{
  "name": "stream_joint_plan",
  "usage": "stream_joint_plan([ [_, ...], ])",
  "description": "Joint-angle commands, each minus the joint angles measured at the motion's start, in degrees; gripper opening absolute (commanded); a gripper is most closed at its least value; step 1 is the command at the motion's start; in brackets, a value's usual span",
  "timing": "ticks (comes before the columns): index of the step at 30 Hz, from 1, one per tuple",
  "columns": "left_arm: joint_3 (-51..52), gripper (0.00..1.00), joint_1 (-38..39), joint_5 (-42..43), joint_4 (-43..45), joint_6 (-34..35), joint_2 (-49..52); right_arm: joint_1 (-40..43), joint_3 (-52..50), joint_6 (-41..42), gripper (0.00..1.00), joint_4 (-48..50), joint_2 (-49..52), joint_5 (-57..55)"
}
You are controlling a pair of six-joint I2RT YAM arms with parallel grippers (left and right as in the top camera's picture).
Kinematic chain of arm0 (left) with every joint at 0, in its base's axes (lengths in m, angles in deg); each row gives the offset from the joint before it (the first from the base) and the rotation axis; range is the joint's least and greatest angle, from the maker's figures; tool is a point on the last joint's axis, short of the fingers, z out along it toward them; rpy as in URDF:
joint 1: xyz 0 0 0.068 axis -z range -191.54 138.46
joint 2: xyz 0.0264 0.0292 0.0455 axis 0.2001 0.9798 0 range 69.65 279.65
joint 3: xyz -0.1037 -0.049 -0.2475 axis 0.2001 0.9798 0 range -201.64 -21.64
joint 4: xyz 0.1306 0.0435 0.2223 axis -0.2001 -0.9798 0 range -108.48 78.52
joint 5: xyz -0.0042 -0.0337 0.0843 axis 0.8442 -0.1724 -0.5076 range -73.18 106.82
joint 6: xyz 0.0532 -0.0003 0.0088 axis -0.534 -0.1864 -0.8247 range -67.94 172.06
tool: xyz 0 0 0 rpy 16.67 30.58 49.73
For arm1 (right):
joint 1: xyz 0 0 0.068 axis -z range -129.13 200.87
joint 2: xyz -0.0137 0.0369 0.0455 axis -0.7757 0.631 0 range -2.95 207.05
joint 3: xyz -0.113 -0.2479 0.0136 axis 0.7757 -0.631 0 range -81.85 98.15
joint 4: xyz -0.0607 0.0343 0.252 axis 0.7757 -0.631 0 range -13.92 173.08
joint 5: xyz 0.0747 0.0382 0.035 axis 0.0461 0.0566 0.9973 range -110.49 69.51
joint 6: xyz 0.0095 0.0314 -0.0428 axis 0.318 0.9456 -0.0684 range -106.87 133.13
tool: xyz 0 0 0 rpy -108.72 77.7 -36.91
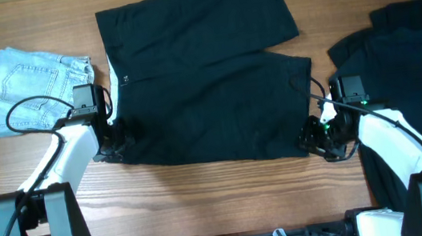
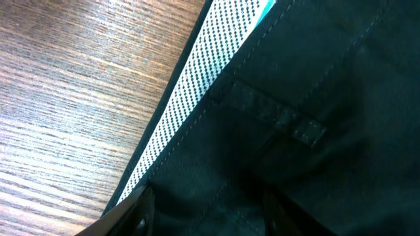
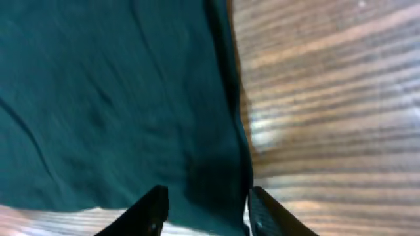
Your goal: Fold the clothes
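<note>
- Overhead view: wide black shorts [image 1: 206, 78] spread flat across the middle of the wooden table [image 1: 206, 207], waistband toward 9 o'clock, leg openings toward 3 o'clock, far leg angling off toward 1 o'clock.
- Left gripper [image 1: 113, 142] down at the 8 o'clock corner of the shorts, at the near end of the waistband.
- Right gripper [image 1: 314, 136] down at the 4 o'clock corner, on the hem of the near leg.
- Folded pale denim [image 1: 34, 87] at 9 o'clock of the shorts, just beside the waistband.
- Second dark garment [image 1: 415, 69] heaped at 3 o'clock, parted from the shorts by a strip of bare wood.
- Left wrist view: left gripper [image 2: 207, 219] spread apart over the shorts [image 2: 328, 131], fingertips [image 2: 141, 213] at 6 o'clock of the frame, black cloth filling the gap between them, no pinch to be seen.
- Same view: white dotted waistband lining [image 2: 190, 98] running from 7 to 1 o'clock along the cloth's edge, stitched belt loop [image 2: 275, 115] just inside it, table [image 2: 79, 85] grain at 10 o'clock.
- Right wrist view: right gripper [image 3: 209, 213] likewise apart, fingertips [image 3: 154, 210] at 6 o'clock, edge of the shorts [image 3: 111, 98] passing between them.
- Cloth blurred and teal-tinted in this view, covering the frame from 7 to 12 o'clock; bare table [image 3: 328, 98] at 3 o'clock.
</note>
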Motion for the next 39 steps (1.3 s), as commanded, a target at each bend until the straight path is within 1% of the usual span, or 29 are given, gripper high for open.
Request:
stream_joint_plan([
  [1, 0.48, 0.53, 0.07, -0.52, 0.0, -0.07, 0.11, -0.09, -0.28, 1.2, 0.34, 2.95, 0.28, 1.11],
  [4, 0.48, 0.53, 0.07, -0.52, 0.0, -0.07, 0.13, -0.09, -0.28, 1.16, 0.35, 3.1, 0.57, 1.09],
  [6, 0.48, 0.53, 0.07, -0.52, 0.0, -0.07, 0.13, -0.09, -0.28, 1.18, 0.32, 3.45, 1.05, 0.66],
  [7, 0.48, 0.53, 0.07, -0.52, 0.0, -0.07, 0.13, -0.09, -0.28, 1.05, 0.28, 4.98, 1.42, -0.22],
  [8, 0.48, 0.53, 0.07, -0.52, 0.02, -0.07, 0.13, -0.09, -0.28, 0.74, 0.14, 7.61, 1.49, -0.39],
  [9, 0.48, 0.53, 0.07, -0.52, 0.02, -0.07, 0.13, -0.09, -0.28, 0.76, 0.12, 9.33, 1.49, -0.35],
  [10, 0.48, 0.53, 0.07, -0.52, 0.0, -0.07, 0.13, -0.09, -0.26, 1.11, 0.11, 10.54, 1.49, -0.37],
  [11, 0.48, 0.53, 0.07, -0.52, -0.07, -0.07, 0.13, -0.07, -0.26, 0.94, 0.14, 11.13, 1.49, -0.5],
  [12, 0.48, 0.53, 0.07, -0.52, -0.17, -0.04, 0.11, -0.07, -0.26, 1.01, 0.24, 11.87, 1.49, -1.51],
  [13, 0.48, 0.53, 0.07, -0.52, -0.17, -0.07, 0.13, -0.02, -0.26, 0.92, 0.31, 12.5, 1.49, -1.73],
  [14, 0.48, 0.53, 0.07, -0.55, -0.13, -0.07, 0.13, 0.26, -0.07, 1.03, 0.35, 12.55, 1.49, -1.64],
  [15, 0.48, 0.53, 0.07, -0.52, -0.15, -0.07, 0.13, 1.16, 0.7, 1.11, 0.36, 10.8, 1.44, -1.22],
  [16, 0.48, 0.53, 0.07, -0.55, -0.24, -0.07, 0.13, 2.73, 2.23, 1.11, 0.36, 6.78, 1.44, -1.25],
  [17, 0.48, 0.53, 0.07, -0.55, -0.42, -0.07, 0.13, 4.66, 2.99, 1.11, 0.4, 2.69, 1.44, -1.25],
  [19, 0.48, 0.54, 0.07, -0.55, -0.48, -0.07, 0.13, 6.03, 2.78, 1.18, 0.53, -3.04, 1.62, -1.25],
  [21, 0.48, 0.55, 0.07, -0.52, -0.39, -0.07, 0.13, 5.68, 1.18, 1.11, 0.58, -3.93, 1.84, -0.04],
  [24, 0.48, 0.57, 0.07, -0.48, -0.46, -0.07, 0.11, 5.25, -2.05, 0.63, 0.59, 1.92, 1.99, 5.44],
  [27, 0.46, 0.59, 0.07, 1.51, -0.46, -0.07, 0.11, 5.05, -2.8, 0.33, 0.58, 3.61, 2.03, 5.64],
  [28, 0.42, 0.59, 0.07, 1.66, -0.46, -0.02, 0.11, 5.05, -2.8, 0.31, 0.55, 3.58, 2.12, 5.66],
  [29, 0.31, 0.59, 0.07, 1.7, -0.5, 0.15, 0.11, 5.05, -2.8, -0.61, 0.48, 3.8, 2.14, 5.86],
  [32, -1.25, 0.6, 0.07, 3.56, -1.79, 0.15, 0.11, 5.05, -2.86, -0.39, 0.34, 3.69, 2.32, 5.86],
  [33, -2.27, 0.6, 0.07, 4.26, -2.43, 0.13, 0.11, 5.05, -2.86, -0.31, 0.34, 3.39, 2.32, 5.86],
  [35, -5.6, 0.6, 0.07, 5.11, -4.85, 0.15, 0.09, 5.05, -2.86, 1.01, 0.43, 1.05, 2.32, 5.84],
  [37, -8.52, 0.61, 0.07, 5.07, -7.34, 0.11, 0.09, 5.05, -2.86, 1.05, 0.44, -0.46, 2.32, 5.86],
  [39, -10.75, 0.61, 0.07, 5.07, -9.33, 0.11, 0.09, 5.05, -2.86, 0.98, 0.44, 0.33, 2.32, 5.86],
])
